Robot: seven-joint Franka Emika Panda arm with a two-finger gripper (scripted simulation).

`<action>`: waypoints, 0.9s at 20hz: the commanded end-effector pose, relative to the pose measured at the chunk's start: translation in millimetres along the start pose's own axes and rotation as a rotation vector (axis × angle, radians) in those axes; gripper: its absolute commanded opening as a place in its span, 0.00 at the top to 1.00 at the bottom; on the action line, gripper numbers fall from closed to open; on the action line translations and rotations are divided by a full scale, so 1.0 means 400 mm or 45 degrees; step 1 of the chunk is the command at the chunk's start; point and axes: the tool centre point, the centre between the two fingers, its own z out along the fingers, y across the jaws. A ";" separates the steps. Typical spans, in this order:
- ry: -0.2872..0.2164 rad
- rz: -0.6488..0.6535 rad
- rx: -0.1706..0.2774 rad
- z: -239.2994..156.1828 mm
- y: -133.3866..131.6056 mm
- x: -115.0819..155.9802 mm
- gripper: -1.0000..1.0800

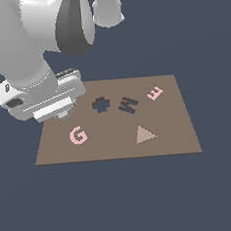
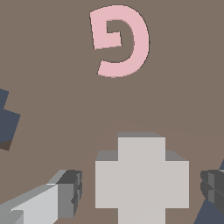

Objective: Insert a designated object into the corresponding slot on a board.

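Note:
The designated object (image 2: 142,179), a light-grey cross-shaped flat piece, lies on the brown board (image 2: 52,87) in the wrist view. My gripper (image 2: 141,190) straddles it, open, with a small gap between each dark fingertip (image 2: 70,192) and the piece. In the exterior view the white hand (image 1: 63,111) hangs over the board's (image 1: 115,147) far corner at the exterior view's left and hides part of the piece. The slot (image 1: 101,105), a dark lobed cutout, lies just beside the hand, toward the exterior view's right. A part of the slot (image 2: 6,124) shows at the wrist view's edge.
On the board are a pink G (image 1: 78,135) (image 2: 120,39), a dark W-shaped cutout (image 1: 128,104), a pink E (image 1: 155,92) and a tan triangle (image 1: 145,134). The arm's large white links (image 1: 28,41) rise above the board's far corner at the exterior view's left.

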 end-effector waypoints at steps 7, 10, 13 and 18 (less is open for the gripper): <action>-0.001 0.000 0.001 0.036 -0.003 0.000 1.00; -0.001 0.000 0.001 0.036 -0.003 0.000 1.00; -0.001 0.000 0.001 0.036 -0.003 0.000 1.00; -0.001 0.001 0.000 0.028 -0.001 -0.001 1.00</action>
